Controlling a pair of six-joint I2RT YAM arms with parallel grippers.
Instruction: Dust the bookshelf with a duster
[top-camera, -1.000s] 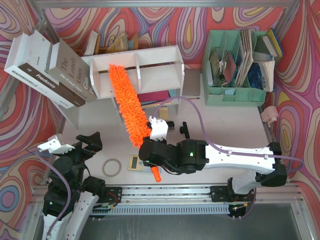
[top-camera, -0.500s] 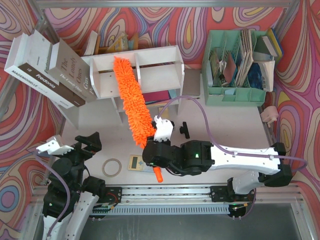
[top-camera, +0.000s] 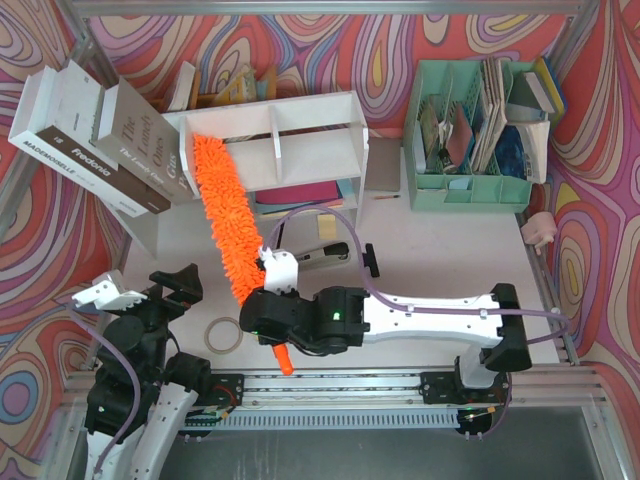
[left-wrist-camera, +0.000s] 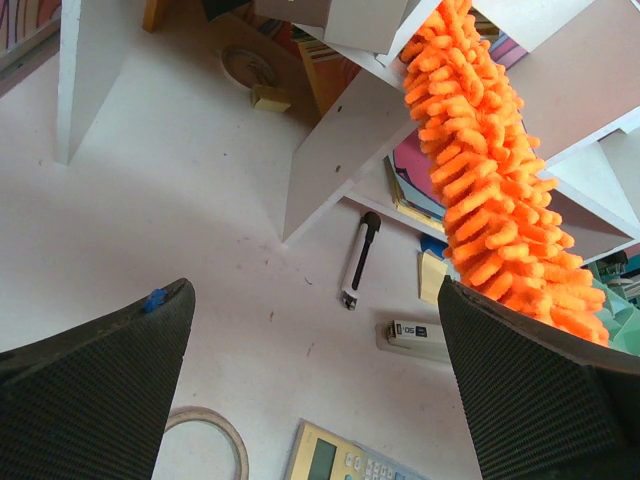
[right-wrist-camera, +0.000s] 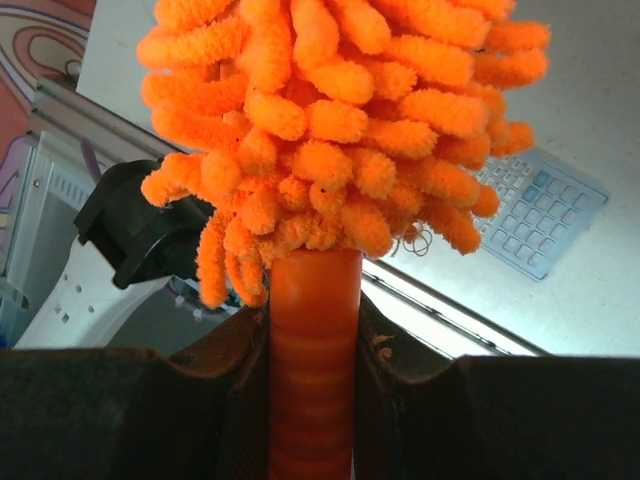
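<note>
The fluffy orange microfibre duster (top-camera: 222, 215) is gripped by its handle in the right hand (right-wrist-camera: 313, 330), its head laid across the left end of the white two-tier bookshelf (top-camera: 300, 125). The left hand (left-wrist-camera: 315, 400) is held wide open over the counter (left-wrist-camera: 200, 250).

Robot test cell in a lab, dressed up as a desk. 2 robot arms, the left arm (top-camera: 140, 350) and the right arm (top-camera: 430, 310), are bolted to a metal rail (top-camera: 340, 385) at the near edge of a white counter (top-camera: 450, 260). Aluminium frame bars (top-camera: 320, 8) box it in. The walls (top-camera: 400, 40) are printed with red, pink and blue swirls. Office props are set out: a white bookshelf (top-camera: 300, 130), large books (top-camera: 80, 130) far left, a mint-green file organiser (top-camera: 470, 190) far right, a calculator (left-wrist-camera: 340, 460) and a pen (left-wrist-camera: 358, 258).
</note>
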